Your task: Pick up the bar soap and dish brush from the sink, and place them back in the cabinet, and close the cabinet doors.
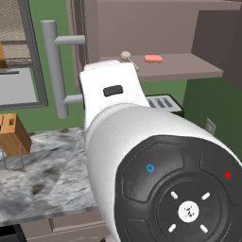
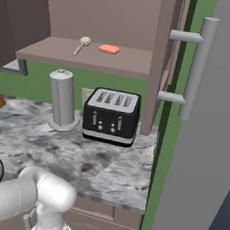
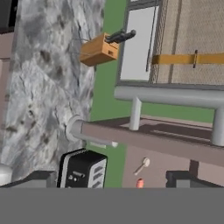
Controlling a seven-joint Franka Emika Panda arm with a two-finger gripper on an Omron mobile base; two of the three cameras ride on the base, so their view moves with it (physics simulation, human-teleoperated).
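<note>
The soap [image 2: 109, 49] and the brush [image 2: 82, 44] lie side by side on the shelf [image 2: 53, 52] inside the open cabinet [image 2: 118, 12], near each other but apart, brush to the left of the soap as seen from the base. The sink part of the task looks finished; the doors appear to be what remains.

The left door [image 1: 78, 42] stands swung out, its long grey bar handle [image 1: 53, 66] upright beside the arm. The right door [image 2: 204, 146] is swung out too, edge-on in the right base view, with its own bar handle [image 2: 196, 70]. In the hand view a handle [image 3: 170, 97] runs across just ahead of the fingers [image 3: 39, 177], which are spread wide and hold nothing.

Each door is probably a stiff, fairly heavy hinged panel that swings rather than lifts. The bar is rigid, round and likely smooth, so a grasp near its middle, between the two mounts, seems safest; a flat push on the panel may also do.

Below the shelf, a black toaster [image 2: 111, 115] and a grey canister [image 2: 62, 100] stand on the marbled surface [image 2: 58, 151].
</note>
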